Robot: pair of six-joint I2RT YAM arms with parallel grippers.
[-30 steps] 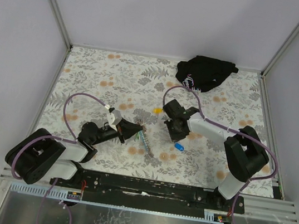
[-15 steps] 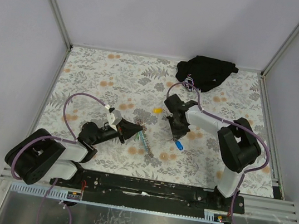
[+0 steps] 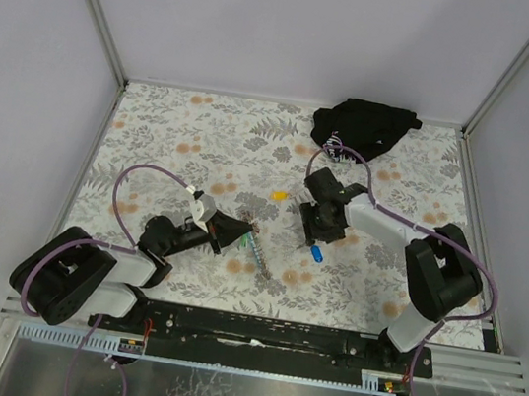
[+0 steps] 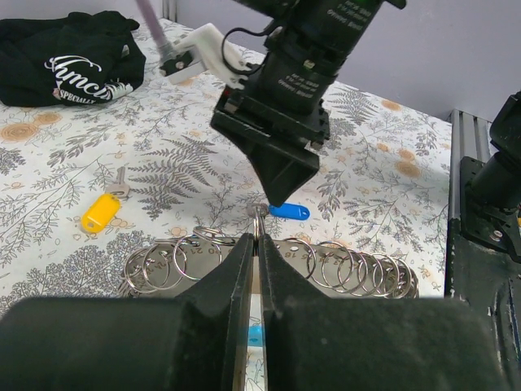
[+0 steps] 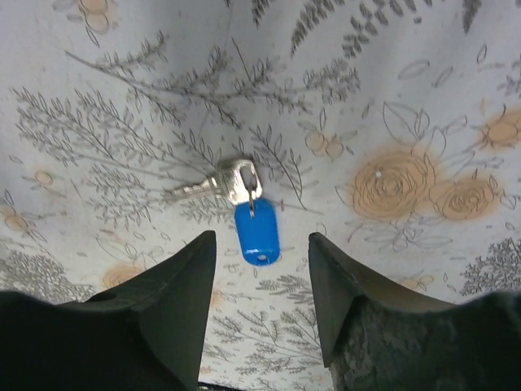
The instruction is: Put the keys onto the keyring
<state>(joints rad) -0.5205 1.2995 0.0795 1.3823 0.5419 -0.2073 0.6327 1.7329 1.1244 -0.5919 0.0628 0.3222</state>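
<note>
A silvery key with a blue tag [image 5: 256, 232] lies flat on the flowered table, right under my right gripper [image 5: 262, 265], whose jaws stand open on either side of it without touching. From above, the blue tag [image 3: 317, 255] shows just below that gripper [image 3: 317, 238]. My left gripper [image 4: 257, 240] is shut on a thin upright keyring [image 4: 259, 220], one of several rings on a numbered strip [image 4: 358, 265] with a light-blue strap. It is held well above the table near the centre. The right gripper [image 4: 281, 183] hangs just beyond the ring.
A second key with a yellow tag [image 3: 279, 196] lies on the table behind the two grippers, also seen to the left of the rings [image 4: 102, 212]. A black cloth bundle [image 3: 364, 128] sits at the back right. Grey walls close the table on three sides.
My right gripper has gone from shut to open, and the blue-tagged key now lies on the table between its fingers. Its wrist shifted slightly to the right. The left arm has not moved.
</note>
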